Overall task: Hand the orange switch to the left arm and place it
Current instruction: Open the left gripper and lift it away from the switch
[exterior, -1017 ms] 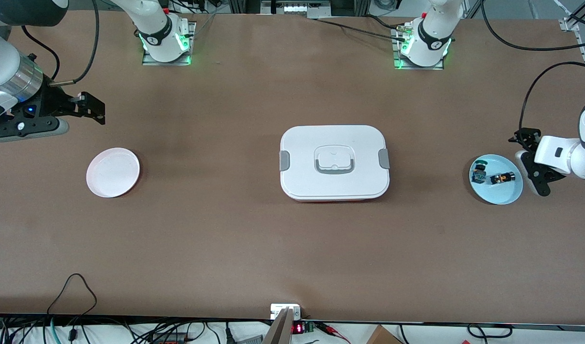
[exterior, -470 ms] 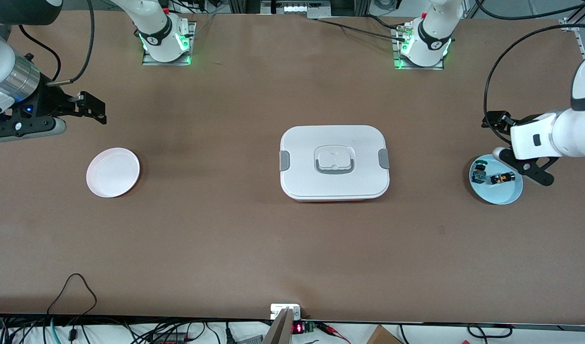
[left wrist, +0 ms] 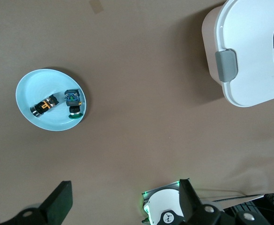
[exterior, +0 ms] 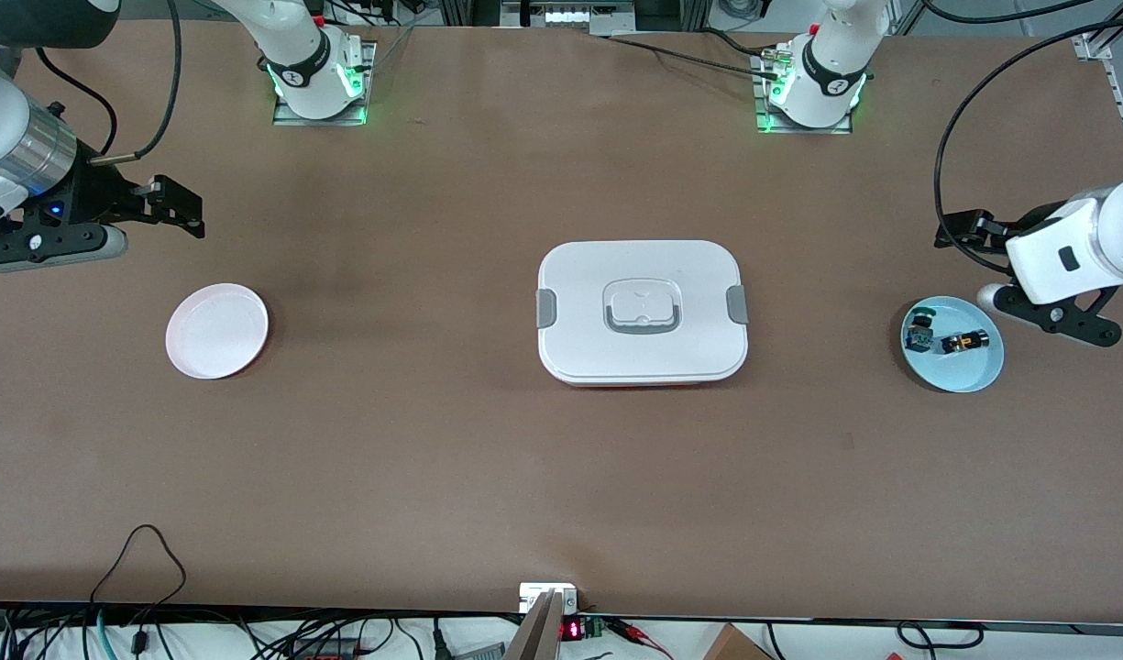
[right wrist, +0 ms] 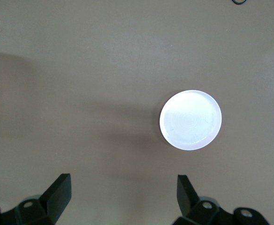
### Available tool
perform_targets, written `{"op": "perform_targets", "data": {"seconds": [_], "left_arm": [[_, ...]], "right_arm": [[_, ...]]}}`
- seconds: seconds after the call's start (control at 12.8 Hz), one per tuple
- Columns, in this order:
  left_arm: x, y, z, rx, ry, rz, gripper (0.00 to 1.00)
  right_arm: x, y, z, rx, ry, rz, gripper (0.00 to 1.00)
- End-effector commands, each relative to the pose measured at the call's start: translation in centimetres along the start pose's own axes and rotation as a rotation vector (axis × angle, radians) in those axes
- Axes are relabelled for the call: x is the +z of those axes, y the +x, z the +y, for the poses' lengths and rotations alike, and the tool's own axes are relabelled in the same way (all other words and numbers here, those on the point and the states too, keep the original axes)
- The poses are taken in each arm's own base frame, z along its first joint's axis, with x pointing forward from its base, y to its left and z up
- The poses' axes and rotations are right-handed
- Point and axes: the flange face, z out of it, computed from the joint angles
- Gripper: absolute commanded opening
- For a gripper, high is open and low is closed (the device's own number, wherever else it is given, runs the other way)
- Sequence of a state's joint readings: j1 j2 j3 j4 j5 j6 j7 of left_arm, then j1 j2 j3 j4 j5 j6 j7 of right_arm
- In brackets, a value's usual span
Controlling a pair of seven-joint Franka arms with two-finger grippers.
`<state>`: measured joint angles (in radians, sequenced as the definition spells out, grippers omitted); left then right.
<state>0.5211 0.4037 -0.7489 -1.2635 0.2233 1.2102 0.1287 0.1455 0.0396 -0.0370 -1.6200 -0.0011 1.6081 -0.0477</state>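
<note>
The orange switch (exterior: 964, 343) (left wrist: 45, 105) lies in a light blue plate (exterior: 969, 379) (left wrist: 29, 84) at the left arm's end of the table, beside a small dark block with teal parts (exterior: 919, 336) (left wrist: 73, 98). My left gripper (exterior: 1019, 275) (left wrist: 125, 199) hangs open and empty over bare table just off that plate's rim. The white lidded box (exterior: 642, 312) (left wrist: 254, 47) stands mid-table between the two plates. At the right arm's end, my right gripper (exterior: 181, 209) (right wrist: 122, 187) is open and empty over bare table near a pale pink plate (exterior: 217, 330) (right wrist: 190, 119).
The arm bases (exterior: 318, 78) (exterior: 813, 87) stand along the table's edge farthest from the front camera. Cables and a small device (exterior: 549, 598) line the near edge. Wide bare tabletop lies between the box and each plate.
The left arm's hand has turned and drifted off the blue plate's edge toward the base side. The right gripper has barely shifted. Both stay open.
</note>
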Motion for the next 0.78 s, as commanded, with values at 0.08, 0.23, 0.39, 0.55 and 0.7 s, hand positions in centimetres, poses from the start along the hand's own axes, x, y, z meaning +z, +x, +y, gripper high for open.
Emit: {"op": "perform_targets", "data": {"seconds": [0.08, 0.23, 0.39, 0.55, 0.7], "left_arm": [[-0.6, 0.0, 0.3, -0.016, -0.004, -0.001, 1.00], [-1.0, -0.7, -0.1, -0.051, 0.007, 0.006, 1.00], [-2.5, -0.9, -1.4, -0.150, 0.054, 0.119, 1.00], [-2.1, -2.6, -1.6, -0.257, -0.002, 0.207, 1.00], [-1.8, -3.9, 0.4, -0.354, 0.017, 0.278, 1.00]], "right_arm": [[-0.8, -0.4, 0.0, 0.006, 0.017, 0.000, 1.00], [-0.7, -0.4, 0.0, 0.006, 0.017, -0.001, 1.00], [-0.7, -0.4, 0.0, 0.006, 0.017, -0.001, 1.00], [-0.7, -0.4, 0.0, 0.005, 0.017, -0.001, 1.00], [-0.7, -0.4, 0.0, 0.005, 0.017, -0.001, 1.00]]}}
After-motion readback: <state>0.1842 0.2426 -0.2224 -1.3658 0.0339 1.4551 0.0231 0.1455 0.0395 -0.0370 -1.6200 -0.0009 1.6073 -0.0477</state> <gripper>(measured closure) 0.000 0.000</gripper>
